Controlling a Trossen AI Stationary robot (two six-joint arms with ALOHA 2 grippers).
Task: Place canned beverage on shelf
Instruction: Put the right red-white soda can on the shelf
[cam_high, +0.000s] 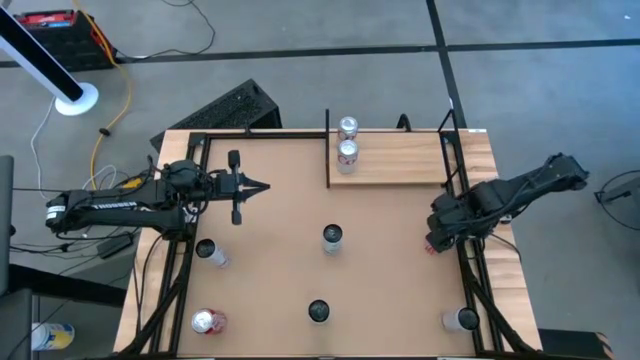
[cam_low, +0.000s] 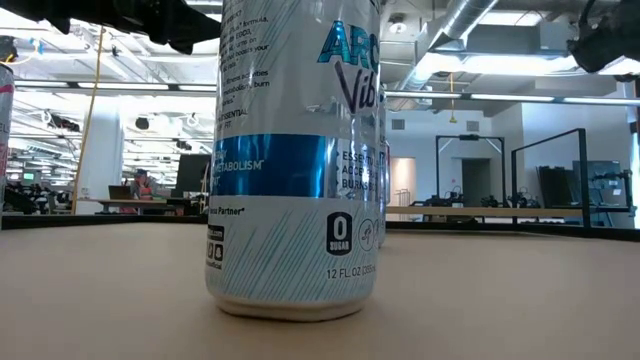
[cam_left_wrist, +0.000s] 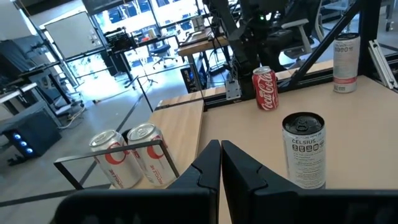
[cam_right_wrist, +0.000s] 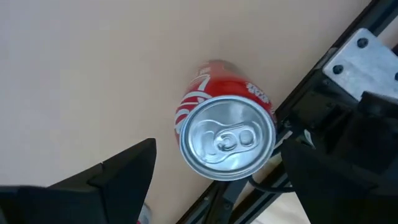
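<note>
A red Coca-Cola can (cam_right_wrist: 225, 140) stands upright on the tabletop by the right edge rail; a sliver of it shows in the high view (cam_high: 430, 246). My right gripper (cam_right_wrist: 214, 158) hangs above it, open, with one finger (cam_right_wrist: 124, 168) on each side of the can and apart from it. The light-wood shelf (cam_high: 400, 160) lies at the table's far right, with two cans (cam_high: 347, 140) standing on its left end. My left gripper (cam_high: 262, 186) is shut and empty over the table's left part, pointing right; it also shows in the left wrist view (cam_left_wrist: 221, 165).
Other cans stand on the table: one at the centre (cam_high: 332, 236), one at the near middle (cam_high: 318, 312), two at the left (cam_high: 208, 250) (cam_high: 207, 321) and one at the near right (cam_high: 460, 320). Black frame rails (cam_high: 470, 270) run along the table's sides.
</note>
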